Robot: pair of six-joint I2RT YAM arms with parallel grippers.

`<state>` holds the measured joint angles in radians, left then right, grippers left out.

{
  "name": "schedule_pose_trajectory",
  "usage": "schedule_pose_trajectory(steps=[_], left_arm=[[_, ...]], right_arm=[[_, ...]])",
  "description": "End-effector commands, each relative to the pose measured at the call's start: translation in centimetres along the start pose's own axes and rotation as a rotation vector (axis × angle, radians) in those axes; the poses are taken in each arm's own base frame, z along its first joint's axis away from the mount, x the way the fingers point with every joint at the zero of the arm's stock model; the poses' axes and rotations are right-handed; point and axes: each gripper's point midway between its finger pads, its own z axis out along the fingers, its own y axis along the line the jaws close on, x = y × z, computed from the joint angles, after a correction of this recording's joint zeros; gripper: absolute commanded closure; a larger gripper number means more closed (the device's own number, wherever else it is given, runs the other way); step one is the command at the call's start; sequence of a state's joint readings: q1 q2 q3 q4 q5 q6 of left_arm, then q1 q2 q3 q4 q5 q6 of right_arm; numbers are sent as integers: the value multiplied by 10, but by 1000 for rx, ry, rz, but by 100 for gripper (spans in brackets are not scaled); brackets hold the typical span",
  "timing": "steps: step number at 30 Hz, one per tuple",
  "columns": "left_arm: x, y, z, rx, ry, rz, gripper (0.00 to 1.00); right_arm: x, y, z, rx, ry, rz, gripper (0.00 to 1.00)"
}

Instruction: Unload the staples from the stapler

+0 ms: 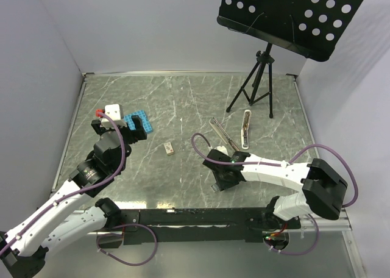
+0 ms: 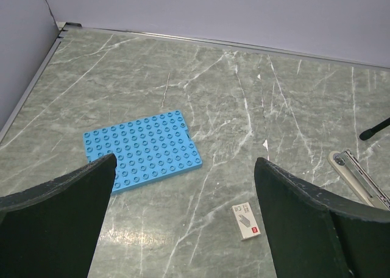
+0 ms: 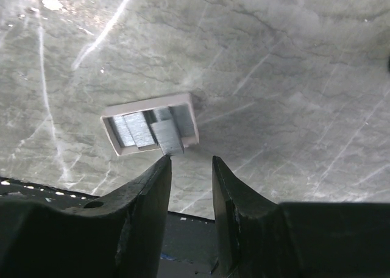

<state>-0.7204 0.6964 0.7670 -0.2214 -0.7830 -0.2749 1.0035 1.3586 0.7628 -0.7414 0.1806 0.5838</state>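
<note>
The stapler [image 1: 245,128] lies opened on the table at the middle right, its white body spread from the silvery metal channel [image 1: 219,131]; its end also shows in the left wrist view [image 2: 356,175]. In the right wrist view, grey staples [image 3: 166,138] lie in and over the rim of a small white tray [image 3: 116,135]. My right gripper [image 3: 191,159] [image 1: 220,179] hovers just in front of it, open a little and empty, its left fingertip beside the nearest strip. My left gripper [image 2: 186,162] [image 1: 133,130] is wide open and empty at the left.
A blue studded baseplate [image 2: 143,150] [image 1: 139,117] lies ahead of the left gripper. A small tan box [image 1: 169,148] [image 2: 247,221] sits mid-table. A black tripod [image 1: 256,83] holding a perforated board stands at the back right. Walls enclose the table.
</note>
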Motion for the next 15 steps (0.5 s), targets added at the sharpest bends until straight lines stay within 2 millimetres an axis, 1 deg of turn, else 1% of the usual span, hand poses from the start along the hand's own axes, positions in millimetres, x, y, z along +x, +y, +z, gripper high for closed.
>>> schedule_pose_trajectory(steps=[1, 7, 15], left_arm=[[-9, -3, 0, 9, -24, -28, 1], [-8, -3, 0, 9, -23, -27, 1], [-7, -4, 0, 9, -20, -25, 1]], right_arm=[[-2, -4, -7, 28, -11, 21, 61], [-3, -1, -6, 18, -13, 21, 61], [-6, 0, 3, 35, -10, 10, 61]])
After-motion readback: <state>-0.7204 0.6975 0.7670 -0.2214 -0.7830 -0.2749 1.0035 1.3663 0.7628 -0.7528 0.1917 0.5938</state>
